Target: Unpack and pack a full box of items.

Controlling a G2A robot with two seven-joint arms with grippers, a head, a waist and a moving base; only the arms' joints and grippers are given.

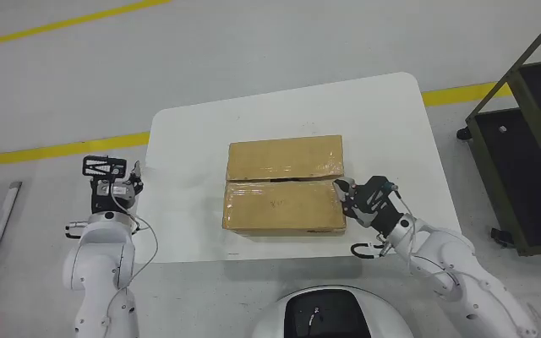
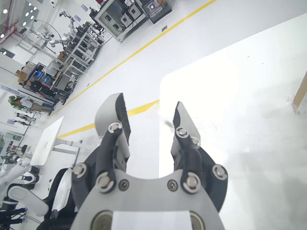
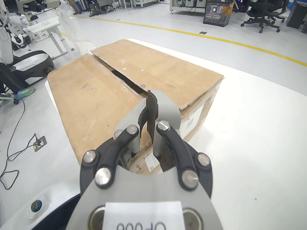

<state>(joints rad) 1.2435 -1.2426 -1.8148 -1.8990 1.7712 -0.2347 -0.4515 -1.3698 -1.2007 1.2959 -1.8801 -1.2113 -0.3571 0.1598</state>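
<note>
The box (image 1: 285, 184) is shut, so the task stands at its very start: the top has to be opened before anything can come out. The box lies flat on the bench (image 1: 186, 152), straight ahead of the right hand (image 1: 345, 193) and touching or almost touching its tips. Its long axis runs away from that hand toward the left hand (image 1: 101, 166), with one short end wall facing the right hand.

The seam (image 3: 120, 75) between the two top flaps follows the same long axis, and it gapes a little.

The right hand (image 3: 151, 104) has its fingers pressed together with nothing visibly between them, and its tips sit at the box's near end edge, just beside the end of the seam. The left hand (image 2: 148, 111) is spread wide and empty, well apart from the box, past the bench (image 2: 239, 96) edge.

The next move likely calls for working the fingertips under a flap edge at the seam and lifting outward. The left hand would probably need to come in and steady or open the other flap.
</note>
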